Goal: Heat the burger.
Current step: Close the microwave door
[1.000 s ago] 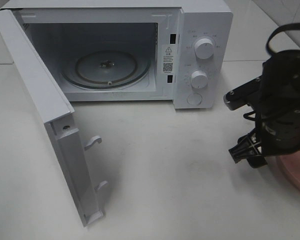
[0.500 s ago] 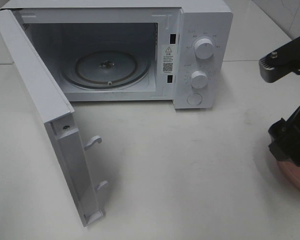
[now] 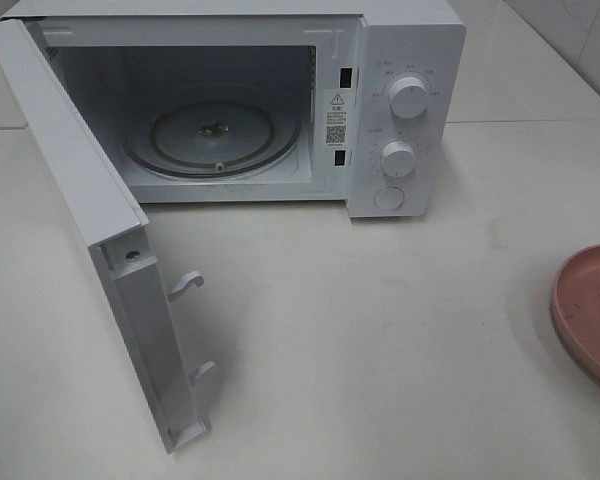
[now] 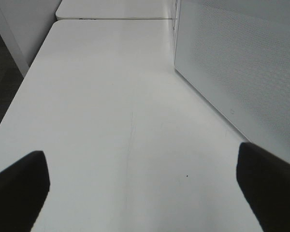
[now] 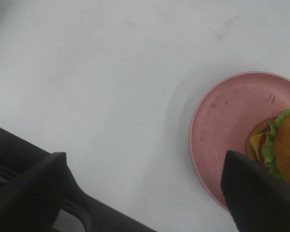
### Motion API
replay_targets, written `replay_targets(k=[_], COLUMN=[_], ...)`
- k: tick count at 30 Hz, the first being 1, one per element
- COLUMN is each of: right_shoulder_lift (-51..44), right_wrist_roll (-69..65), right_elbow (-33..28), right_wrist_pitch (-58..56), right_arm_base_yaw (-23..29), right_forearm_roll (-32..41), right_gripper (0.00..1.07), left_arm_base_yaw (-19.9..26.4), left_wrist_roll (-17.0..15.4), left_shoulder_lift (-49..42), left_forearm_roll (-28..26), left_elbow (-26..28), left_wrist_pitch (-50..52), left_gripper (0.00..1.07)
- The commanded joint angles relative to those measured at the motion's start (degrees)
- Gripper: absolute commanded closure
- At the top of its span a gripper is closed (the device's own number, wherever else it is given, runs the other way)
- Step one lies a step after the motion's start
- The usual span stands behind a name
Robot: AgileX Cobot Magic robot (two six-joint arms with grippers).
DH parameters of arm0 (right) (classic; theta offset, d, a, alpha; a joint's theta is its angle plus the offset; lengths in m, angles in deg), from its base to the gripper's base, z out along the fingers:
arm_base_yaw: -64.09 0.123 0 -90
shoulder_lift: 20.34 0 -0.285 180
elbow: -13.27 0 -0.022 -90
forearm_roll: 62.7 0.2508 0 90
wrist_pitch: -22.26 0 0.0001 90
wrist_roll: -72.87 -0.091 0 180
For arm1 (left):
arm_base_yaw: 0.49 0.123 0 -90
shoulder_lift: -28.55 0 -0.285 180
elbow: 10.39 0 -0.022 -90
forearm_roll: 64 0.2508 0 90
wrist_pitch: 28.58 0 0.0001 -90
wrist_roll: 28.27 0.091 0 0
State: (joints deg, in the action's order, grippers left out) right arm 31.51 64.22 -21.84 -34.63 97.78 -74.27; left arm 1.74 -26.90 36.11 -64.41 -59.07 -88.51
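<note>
- White is the colour of the microwave (image 3: 280, 100), and it stands on a white table (image 3: 380, 340).
- The microwave door (image 3: 90, 230) hangs wide open, swung out toward the front on the microwave's left side.
- Inside the microwave lies a round glass plate (image 3: 215, 135). Nothing sits on it.
- On the microwave's front, to the right of the opening, there are two round knobs (image 3: 408, 97), one above the other, and a round button (image 3: 388, 198) below them.
- A pink plate (image 5: 222, 125) sits on the table, well apart from the microwave, in front of it and off to its right. In the high view only a part of this plate shows at the edge.
- The burger (image 5: 278, 145) lies on the pink plate, so it is far from the microwave and not inside it. Its brown bun, green lettuce and yellow cheese show in the right wrist view.
- The right gripper (image 5: 150, 193) is above the table beside the pink plate. Its two dark fingers (image 5: 258, 193) are spread wide apart, and nothing is between them. It does not touch the burger.
- The left gripper (image 4: 145, 188) is over the bare table beside the microwave's door. Its fingers (image 4: 19, 186) are spread as wide as they go, and it holds nothing.
</note>
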Motion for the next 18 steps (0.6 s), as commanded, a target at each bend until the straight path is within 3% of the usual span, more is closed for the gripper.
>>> replay_targets(k=[1, 10, 12, 18], right_shoulder_lift=[-7.56, -16.27, -21.77, -29.79], right_wrist_roll=[0.69, 1.43, 3.84, 5.16], right_elbow=[-2.69, -6.13, -7.79, -11.17], right_wrist_pitch=[-1.20, -2.52, -1.55, -1.78], right_arm_base_yaw=[-0.86, -9.74, -14.95, -22.12], right_forearm_roll=[0.40, 2.12, 5.39, 9.97], right_gripper=[0.25, 0.27, 0.29, 0.29], left_arm_base_yaw=[0.06, 0.06, 0.06, 0.06], left_wrist_roll=[-0.34, -0.34, -0.34, -0.34], left_shoulder_lift=[-1.20, -1.20, -1.20, -1.20], left_forearm_roll=[0.00, 0.00, 0.00, 0.00], left_elbow=[0.11, 0.11, 0.11, 0.11], left_wrist_pitch=[0.46, 0.46, 0.46, 0.46], left_gripper=[0.03, 0.03, 0.03, 0.03])
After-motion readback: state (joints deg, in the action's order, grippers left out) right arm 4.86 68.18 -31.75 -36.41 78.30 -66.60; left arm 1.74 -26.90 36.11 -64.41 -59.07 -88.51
